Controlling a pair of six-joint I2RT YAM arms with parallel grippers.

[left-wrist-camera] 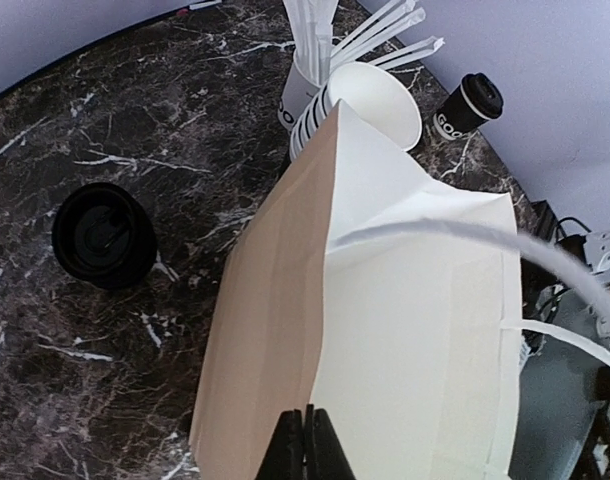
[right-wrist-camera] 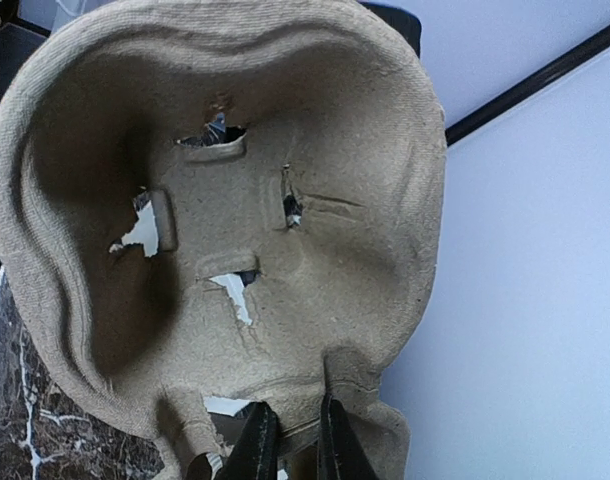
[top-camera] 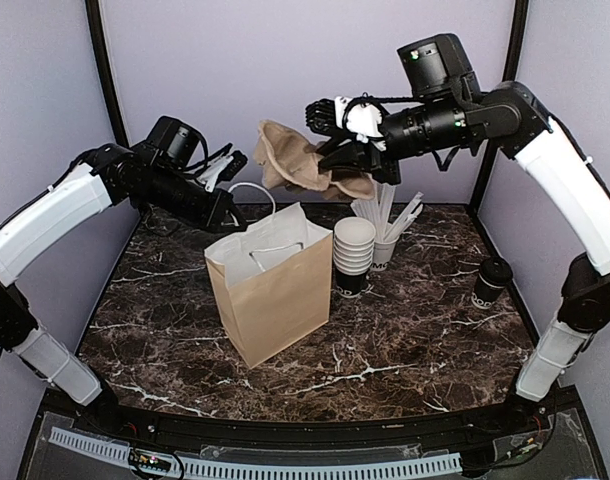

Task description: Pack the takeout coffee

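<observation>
The takeout coffee (top-camera: 491,282), a small black cup with a black lid, stands at the table's right edge; the left wrist view shows the takeout coffee (left-wrist-camera: 468,105) beyond the bag. A brown paper bag (top-camera: 275,290) with a white inside stands open mid-table. My left gripper (top-camera: 229,219) is shut on its rear rim, and in the left wrist view the left gripper (left-wrist-camera: 305,412) pinches the edge of the bag (left-wrist-camera: 275,300). My right gripper (top-camera: 335,160) holds a brown pulp cup carrier (top-camera: 295,160) in the air above the bag; in the right wrist view the right gripper (right-wrist-camera: 293,405) is clamped on the middle of the carrier (right-wrist-camera: 235,190).
A pile of lidless black cups (top-camera: 353,255) and a white cup of wrapped straws (top-camera: 387,225) stand just right of the bag. Another black lidded cup (left-wrist-camera: 103,235) stands on the marble behind the bag's left side. Purple walls close in the table.
</observation>
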